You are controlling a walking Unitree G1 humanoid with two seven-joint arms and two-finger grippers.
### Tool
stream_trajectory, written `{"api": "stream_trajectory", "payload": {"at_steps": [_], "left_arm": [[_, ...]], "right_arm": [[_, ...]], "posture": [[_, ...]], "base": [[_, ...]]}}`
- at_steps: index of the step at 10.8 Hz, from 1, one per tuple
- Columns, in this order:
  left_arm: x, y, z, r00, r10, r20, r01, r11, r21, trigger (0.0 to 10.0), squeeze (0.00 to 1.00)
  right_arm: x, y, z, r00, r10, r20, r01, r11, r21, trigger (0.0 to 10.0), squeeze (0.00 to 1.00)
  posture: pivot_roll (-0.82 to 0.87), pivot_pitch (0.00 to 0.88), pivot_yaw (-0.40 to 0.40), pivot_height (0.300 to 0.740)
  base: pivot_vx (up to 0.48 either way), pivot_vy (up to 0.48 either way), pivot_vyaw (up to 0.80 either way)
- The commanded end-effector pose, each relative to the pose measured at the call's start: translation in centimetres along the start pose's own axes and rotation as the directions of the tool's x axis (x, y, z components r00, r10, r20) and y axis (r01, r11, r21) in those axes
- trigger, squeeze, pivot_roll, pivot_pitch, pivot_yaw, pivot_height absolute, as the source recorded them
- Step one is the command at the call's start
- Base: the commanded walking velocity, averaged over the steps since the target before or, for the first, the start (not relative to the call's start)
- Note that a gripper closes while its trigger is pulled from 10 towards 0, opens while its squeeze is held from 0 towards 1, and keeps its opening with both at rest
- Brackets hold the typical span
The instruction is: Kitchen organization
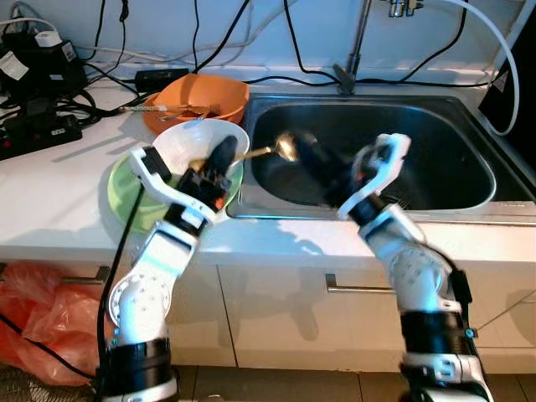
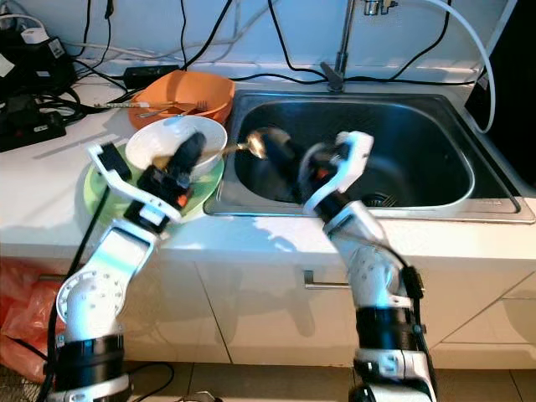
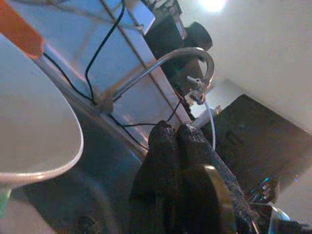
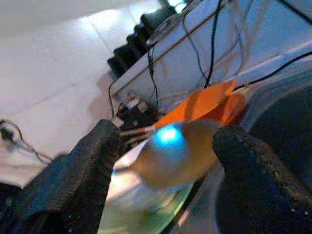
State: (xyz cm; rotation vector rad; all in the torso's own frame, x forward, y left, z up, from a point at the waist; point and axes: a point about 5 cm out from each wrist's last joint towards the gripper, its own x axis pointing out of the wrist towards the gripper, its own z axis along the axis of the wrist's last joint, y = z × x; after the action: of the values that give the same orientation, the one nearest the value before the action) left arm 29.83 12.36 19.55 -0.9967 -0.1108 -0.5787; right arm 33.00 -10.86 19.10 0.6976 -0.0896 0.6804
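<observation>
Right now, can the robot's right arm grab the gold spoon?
Probably yes. The right gripper is open, its fingers on either side of the spoon bowl over the sink, nothing between. The left gripper holds the handle.

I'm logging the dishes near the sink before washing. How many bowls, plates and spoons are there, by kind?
Bowls: 2, the round orange plastic bowl and the white ceramic bowl.
Plates: 1, the flat green plate under the white bowl.
Spoons: 1, the gold metal spoon gripped by the left gripper.
Total: 4.
</observation>
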Motion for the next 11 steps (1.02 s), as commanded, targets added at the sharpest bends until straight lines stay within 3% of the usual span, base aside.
{"api": "stream_trajectory", "payload": {"at_steps": [1, 2, 3, 4, 5, 6, 7, 11], "left_arm": [[0.2, -1.3, -0.3, 0.996, -0.083, -0.023, 0.083, 0.996, -0.016, 0.0, 0.00], [0.1, -1.6, -0.4, 0.994, -0.104, -0.033, 0.103, 0.994, -0.030, 0.0, 0.00], [0.0, -1.6, -0.5, 0.994, -0.105, -0.035, 0.104, 0.994, -0.036, 0.0, 0.00], [0.0, -1.5, -0.5, 0.994, -0.106, -0.035, 0.104, 0.994, -0.040, 0.0, 0.00], [0.0, -1.6, -0.5, 0.993, -0.108, -0.038, 0.106, 0.993, -0.048, 0.0, 0.00], [-0.1, -1.6, -0.5, 0.994, -0.107, -0.034, 0.104, 0.993, -0.059, 0.0, 0.00], [0.0, -1.6, -0.5, 0.994, -0.108, -0.030, 0.105, 0.992, -0.073, 0.0, 0.00], [0.1, -1.9, -1.0, 0.991, -0.125, -0.045, 0.120, 0.988, -0.101, 0.0, 0.00]], "right_arm": [[0.2, -0.1, -0.1, 1.000, -0.008, -0.003, 0.008, 0.999, 0.039, 10.0, 0.00], [0.3, -0.1, -0.2, 1.000, -0.014, 0.006, 0.014, 0.997, 0.076, 10.0, 0.00], [0.4, -0.1, -0.2, 1.000, -0.014, 0.013, 0.013, 0.995, 0.100, 7.9, 0.00], [0.5, -0.1, -0.2, 1.000, -0.014, 0.015, 0.012, 0.994, 0.110, 0.8, 0.00], [0.6, 0.0, -0.1, 1.000, -0.013, 0.019, 0.010, 0.990, 0.139, 0.0, 0.00], [0.6, 0.0, -0.3, 1.000, -0.012, 0.014, 0.009, 0.988, 0.156, 4.3, 0.00], [0.4, 0.0, -0.8, 1.000, -0.008, -0.003, 0.008, 0.985, 0.173, 10.0, 0.00], [0.7, 0.5, -2.6, 0.997, 0.058, -0.041, -0.046, 0.966, 0.253, 10.0, 0.00]], "posture": [[0.12, 0.013, 0.035, 0.740], [0.12, 0.015, 0.034, 0.740], [0.12, 0.017, 0.033, 0.740], [0.12, 0.017, 0.033, 0.740], [0.12, 0.019, 0.031, 0.740], [0.12, 0.022, 0.030, 0.740], [0.12, 0.025, 0.028, 0.740], [0.11, 0.030, 0.023, 0.740]], "base": [[0.000, 0.000, 0.00], [0.000, 0.000, 0.00], [0.000, 0.000, 0.00], [0.000, 0.000, 0.00], [0.000, 0.000, 0.00], [0.000, 0.000, 0.00], [0.000, 0.000, 0.00], [0.000, 0.000, 0.00]]}}
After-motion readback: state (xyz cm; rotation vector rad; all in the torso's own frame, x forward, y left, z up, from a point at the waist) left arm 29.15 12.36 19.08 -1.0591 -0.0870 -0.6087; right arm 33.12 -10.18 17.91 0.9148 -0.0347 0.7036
